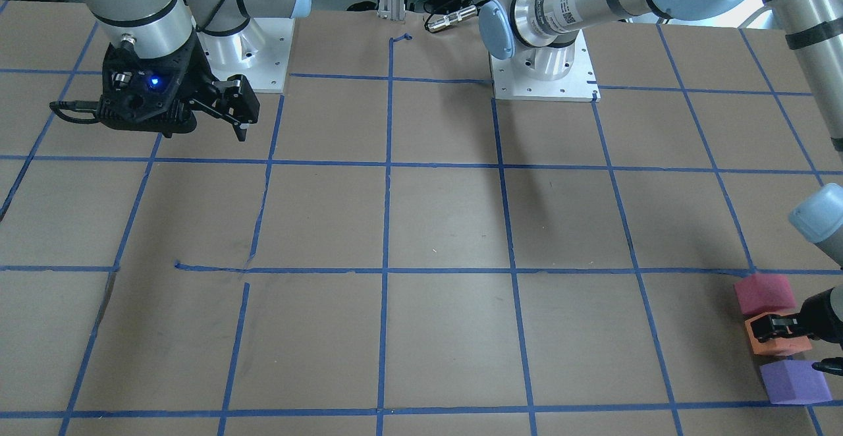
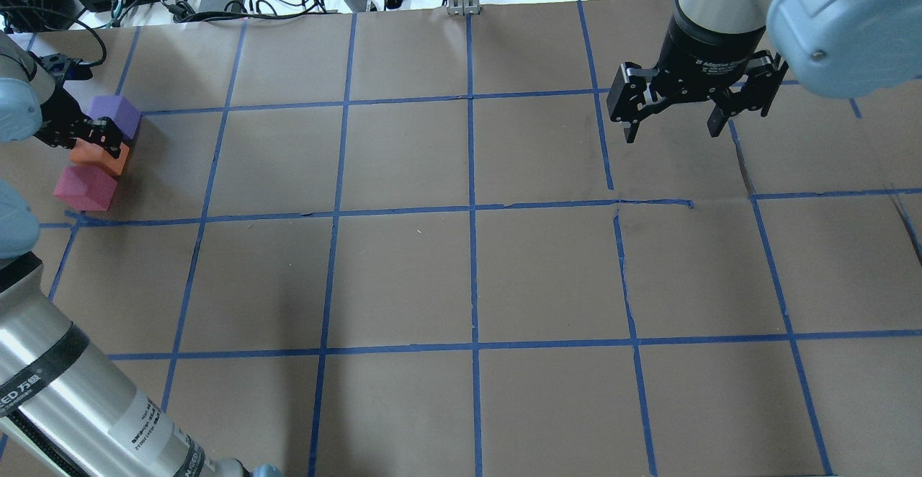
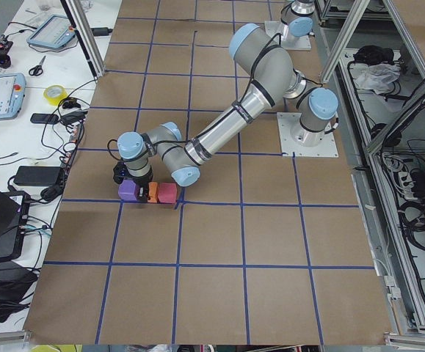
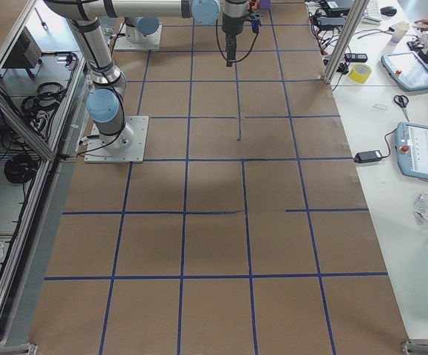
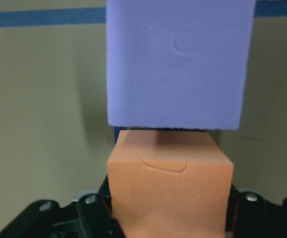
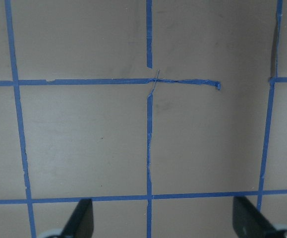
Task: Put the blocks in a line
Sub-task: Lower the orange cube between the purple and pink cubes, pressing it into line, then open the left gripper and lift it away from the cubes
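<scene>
Overhead exterior shows three matte foam cubes with softly rounded edges in a short row on the brown, paper-like tabletop (image 2: 403,275), which blue tape (image 2: 472,210) rules into squares. The orange block (image 2: 108,165) is the middle one. The purple block (image 2: 115,113) sits against its side away from the robot, and the pinkish-red block (image 2: 84,189) lies just beside its side nearer the robot. In the left wrist view the orange top face carries a shallow curved dent and the purple one a small crescent nick. The left arm stretches out low, its wrist bent down over the orange block, and the left tool (image 2: 94,147) pinches that block on two opposite sides. The right arm hangs above the tabletop, well apart from the orange block, with the right tool (image 2: 672,132) pointing down and spread wide
</scene>
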{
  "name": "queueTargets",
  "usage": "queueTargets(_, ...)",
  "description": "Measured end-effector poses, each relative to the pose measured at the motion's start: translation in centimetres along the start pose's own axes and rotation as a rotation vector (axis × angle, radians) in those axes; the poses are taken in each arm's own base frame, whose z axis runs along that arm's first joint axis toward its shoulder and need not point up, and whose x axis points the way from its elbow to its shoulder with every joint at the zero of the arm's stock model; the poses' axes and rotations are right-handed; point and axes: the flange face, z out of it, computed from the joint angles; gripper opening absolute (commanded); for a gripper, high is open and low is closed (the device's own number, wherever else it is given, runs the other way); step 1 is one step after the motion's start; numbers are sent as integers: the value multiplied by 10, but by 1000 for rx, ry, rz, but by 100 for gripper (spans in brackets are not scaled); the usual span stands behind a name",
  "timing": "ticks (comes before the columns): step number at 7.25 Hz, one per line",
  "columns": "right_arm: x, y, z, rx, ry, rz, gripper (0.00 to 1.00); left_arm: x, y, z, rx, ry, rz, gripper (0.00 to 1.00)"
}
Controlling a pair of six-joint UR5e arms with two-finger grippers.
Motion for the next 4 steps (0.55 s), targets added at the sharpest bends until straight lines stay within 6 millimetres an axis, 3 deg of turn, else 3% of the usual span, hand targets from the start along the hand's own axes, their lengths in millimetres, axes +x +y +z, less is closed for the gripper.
queueTargets(2, 0, 0, 0, 0, 1, 0, 100, -1, 2, 2, 1, -3, 12, 100)
queueTargets(4, 0, 0, 0, 0, 1, 0, 100, -3, 1, -13, 19, -15, 9, 100)
